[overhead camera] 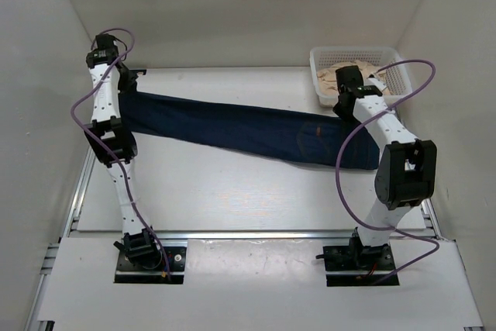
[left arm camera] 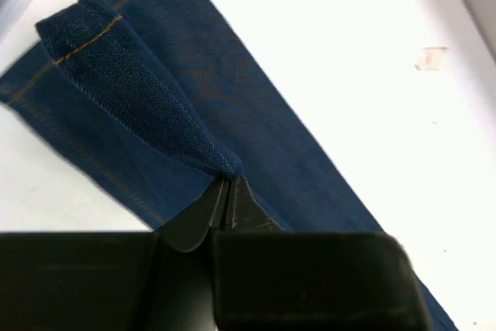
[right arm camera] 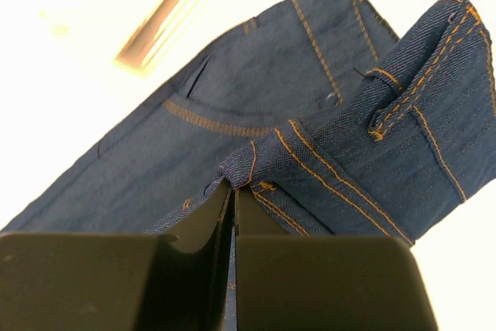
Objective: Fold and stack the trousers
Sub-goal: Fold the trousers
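While pinching a fold of the trousers (overhead camera: 248, 133), pressed together on denim: left gripper (left arm camera: 226, 191) near the leg hem, right gripper (right arm camera: 232, 187) at the waistband. Between both, stretched full-length over the table (overhead camera: 232, 199). Judged neither folded nor stacked yet.

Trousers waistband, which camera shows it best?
Right wrist view: the waistband, with belt loop and orange stitching, fills the frame close up, pinched by the right gripper. The top external view shows the trousers small, with the right arm covering that end. The left wrist view shows only the hem end.
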Robot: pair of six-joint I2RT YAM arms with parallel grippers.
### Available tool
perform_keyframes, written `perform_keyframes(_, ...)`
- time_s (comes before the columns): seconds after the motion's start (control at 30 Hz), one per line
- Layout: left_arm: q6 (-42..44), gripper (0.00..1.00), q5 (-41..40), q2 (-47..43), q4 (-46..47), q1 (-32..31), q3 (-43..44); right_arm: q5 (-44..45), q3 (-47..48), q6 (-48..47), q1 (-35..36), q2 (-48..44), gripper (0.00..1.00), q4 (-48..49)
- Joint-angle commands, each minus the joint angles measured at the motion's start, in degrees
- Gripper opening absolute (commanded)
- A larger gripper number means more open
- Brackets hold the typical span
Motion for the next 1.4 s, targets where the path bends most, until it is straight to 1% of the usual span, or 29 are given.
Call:
perform_keyframes(0.0, -0.26, 0.1, -0.89, -1.69, 4.99, 0.28, 3.46, 5.87, 3.21, -0.23, -2.9, 0.47, 0.0, 0.51)
perform_keyframes(0.13, -0.27, 0.1, -3.6, -9.5, 5.78, 0.28, -8.45, 5.16, 2.52, -0.85, -2.9, -0.14, 0.0, -0.01)
perform_keyframes(0.17, -0.27, 0.1, -4.66, -13.08, 5.78, 0.28, -10.49, 5.16, 1.73, -0.85, -2.9, -1.45, 0.0, -0.01)
perform_keyframes(0.2, -0.27, 0.1, -5.62, -14.86, 5.78, 0.28, -12.51, 5.16, 0.85, -0.85, -2.9, -2.25, 0.0, -0.01)
perform_keyframes(0.23, 0.26, 0.1, -6.24, -18.1, 5.78, 0.81, -16.1, 4.64, -0.9, -0.85, -2.9, -3.99, 0.0, -0.01)
perform_keyframes(0.33, 1.49, 0.1, -8.18, -21.63, 5.78, 1.86, -19.99, 4.63, -3.89, -0.85, -2.9, -8.21, 0.0, -0.01)
perform_keyframes(0.43, 2.01, 0.1, -10.81, -25.41, 3.24, 2.39, -23.95, 4.63, -9.07, -1.37, -2.9, -12.86, 0.0, -0.01)
perform_keyframes(0.57, 2.02, 0.1, -13.71, -31.47, 2.53, 3.62, -31.58, 4.02, -13.21, -1.38, -2.9, -18.15, 0.0, -0.01)
perform_keyframes(0.67, 2.55, 0.1, -13.72, -32.72, 3.93, 4.15, -34.32, 4.02, -15.06, -1.38, -2.9, -20.79, 0.0, -0.54)
perform_keyframes(0.8, 2.55, 0.1, -14.77, -31.41, 3.23, 4.15, -34.33, 4.02, -15.07, -1.9, -2.9, -21.5, 0.0, -0.54)
perform_keyframes(0.87, 2.55, 0.1, -14.77, -30.09, 3.23, 4.15, -32.14, 5.59, -13.85, -2.43, -2.9, -21.5, 0.0, -0.54)
perform_keyframes(0.97, 2.55, 0.1, -14.77, -25.26, 3.23, 3.62, -28.72, 6.12, -12.08, -2.96, -2.9, -17.3, 0.0, 0.07)
perform_keyframes(1.0, 2.55, 0.1, -14.77, -22.03, 2.62, 3.01, -25.92, 6.13, -10.51, -2.96, -2.9, -16.15, 0.0, 0.6)
perform_keyframes(1.07, 2.55, 0.1, -14.16, -18.41, 1.75, 2.31, -22.04, 6.13, -8.92, -3.49, -2.9, -12.56, 0.0, 1.13)
perform_keyframes(1.1, 2.55, 0.1, -14.16, -14.57, 1.74, 2.3, -17.5, 6.13, -6.91, -3.49, -2.9, -11.15, 0.0, 1.13)
perform_keyframes(1.17, 2.55, 0.1, -12.93, -10.15, 1.12, 1.69, -11.68, 6.65, -4.36, -4.18, -3.43, -6.94, 0.0, 1.66)
perform_keyframes(1.2, 2.55, 0.1, -11.01, -5.52, 1.12, 1.08, -4.87, 6.65, -1.56, -4.19, -3.43, -5.43, 0.0, 2.44)
perform_keyframes(1.23, 2.55, 0.1, -9.6, -3.12, 1.12, 1.07, -1.32, 7.78, 0.21, -4.19, -3.43, -4.03, 0.02, 2.45)
perform_keyframes(1.27, 2.55, 0.1, -7.85, -1.01, 2.26, 1.07, 1.94, 7.8, 2.14, -4.71, -4.21, -1.31, 0.12, 3.06)
perform_keyframes(1.3, 2.02, 0.29, -4.7, 0.4, 2.96, 1.07, 5.71, 6.14, 5.81, -5.41, -4.74, -0.24, 0.49, 3.06)
perform_keyframes(1.33, 1.06, 0.4, -3.19, 1.11, 3.75, 1.07, 5.75, 5.34, 7.5, -5.94, -4.75, 0.46, 0.69, 3.06)
perform_keyframes(1.37, 1.05, 0.43, -2.21, -0.19, 4.98, 1.07, 4.71, 4.55, 8.65, -6.64, -4.75, 0.47, 0.81, 3.58)
